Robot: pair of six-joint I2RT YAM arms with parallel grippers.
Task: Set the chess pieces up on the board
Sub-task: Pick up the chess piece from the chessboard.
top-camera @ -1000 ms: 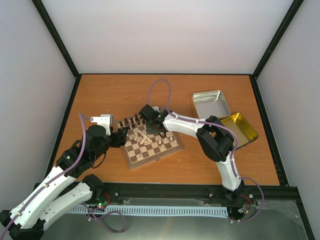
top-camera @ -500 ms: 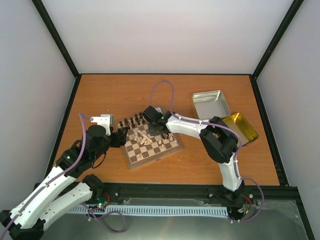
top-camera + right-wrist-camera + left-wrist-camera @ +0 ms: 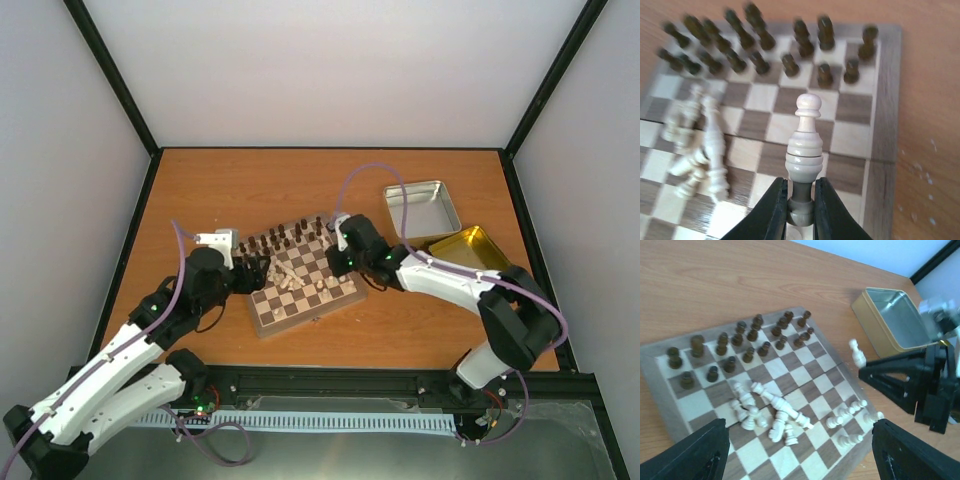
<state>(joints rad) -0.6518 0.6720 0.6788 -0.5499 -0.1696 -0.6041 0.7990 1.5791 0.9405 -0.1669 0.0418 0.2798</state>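
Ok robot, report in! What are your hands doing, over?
Right gripper shut on one cream piece, held over the board. Left gripper open, empty. Toppled cream pile lying mid-board, over.

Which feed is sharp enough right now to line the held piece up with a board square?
Right wrist: the held cream piece and fingers are sharp, but the board and dark chessmen behind are blurred. Left wrist: squares and toppled cream pieces are crisp; only the far right edge smears. Top external: even light, no glare, pieces tiny.
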